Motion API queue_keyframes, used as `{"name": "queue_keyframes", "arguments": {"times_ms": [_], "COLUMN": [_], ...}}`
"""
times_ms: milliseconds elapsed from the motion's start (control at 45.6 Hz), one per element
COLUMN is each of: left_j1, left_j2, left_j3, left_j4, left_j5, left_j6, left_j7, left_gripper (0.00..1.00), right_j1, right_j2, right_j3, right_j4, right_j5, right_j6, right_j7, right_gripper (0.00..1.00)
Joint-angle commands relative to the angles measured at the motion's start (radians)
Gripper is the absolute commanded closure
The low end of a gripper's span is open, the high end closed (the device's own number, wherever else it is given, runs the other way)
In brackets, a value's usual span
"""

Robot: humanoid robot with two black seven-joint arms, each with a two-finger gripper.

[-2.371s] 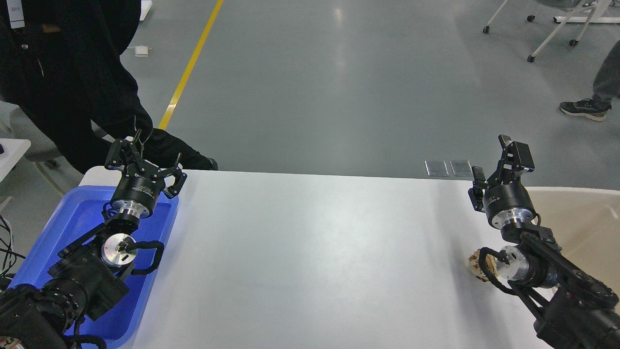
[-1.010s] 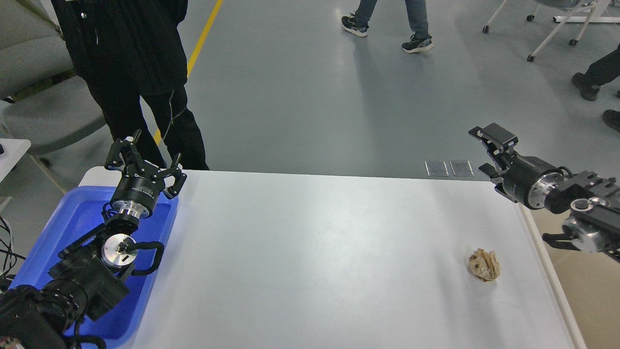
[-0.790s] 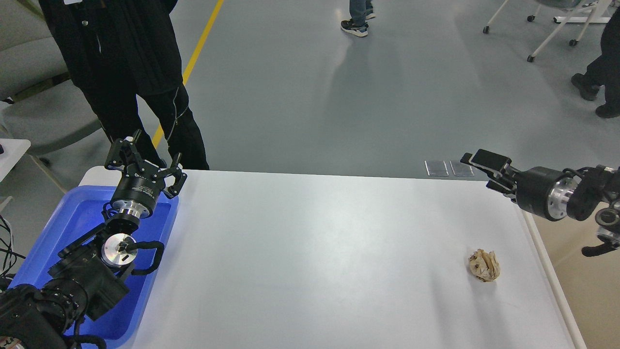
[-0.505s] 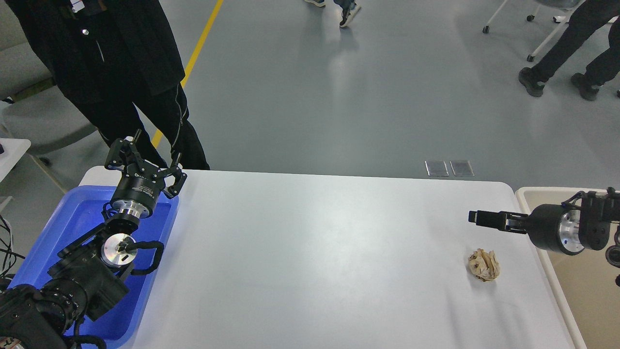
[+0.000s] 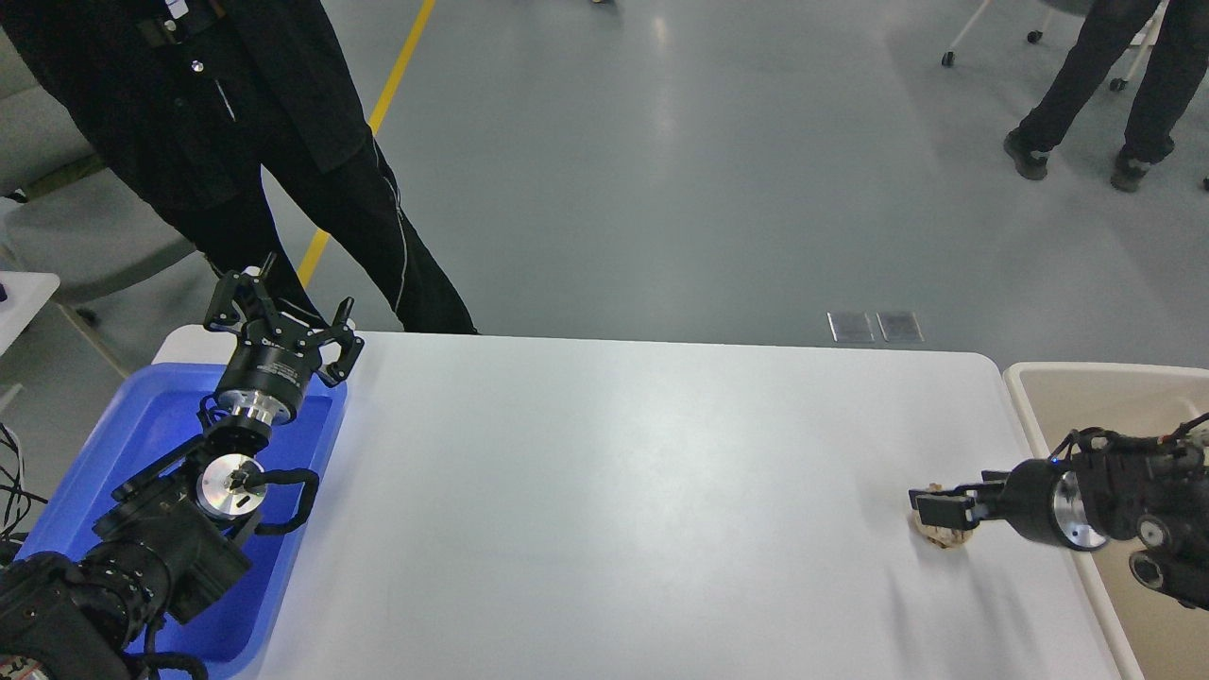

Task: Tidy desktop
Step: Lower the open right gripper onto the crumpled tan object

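Observation:
The white desktop fills the middle of the head view. A crumpled brown paper ball lies on it near the right edge. My right gripper comes in from the right, still above the ball; the jaws are open but not yet around it, and the ball rests on the desktop. My left gripper is open and empty, held above the far end of the blue tray.
A beige bin stands just off the desktop's right edge. A person in black stands close behind the far left corner. More people walk on the grey floor at the far right.

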Motion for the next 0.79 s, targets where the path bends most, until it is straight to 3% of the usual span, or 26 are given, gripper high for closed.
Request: {"name": "queue_keyframes", "arguments": {"times_ms": [0,637,768], "left_j1": [0.000,0.000,0.000], "left_j2": [0.000,0.000,0.000], "left_j3": [0.000,0.000,0.000], "left_j4": [0.000,0.000,0.000], "left_j5": [0.000,0.000,0.000], "left_j6": [0.000,0.000,0.000], "left_j7": [0.000,0.000,0.000], "left_gripper": [0.00,0.00,0.00], "right_j1": [-0.076,-0.125,-0.148], "right_j2": [0.130,0.250,0.284], "right_j3": [-0.020,-0.023,-0.026], "right_j4": [-0.181,-0.364,-0.437], "right_j5": [-0.023,-0.006,-0.008], "right_j6": [-0.024,-0.079,-0.109], "right_j7": [0.019,0.036,0.044], "right_gripper": [0.00,0.00,0.04]}}
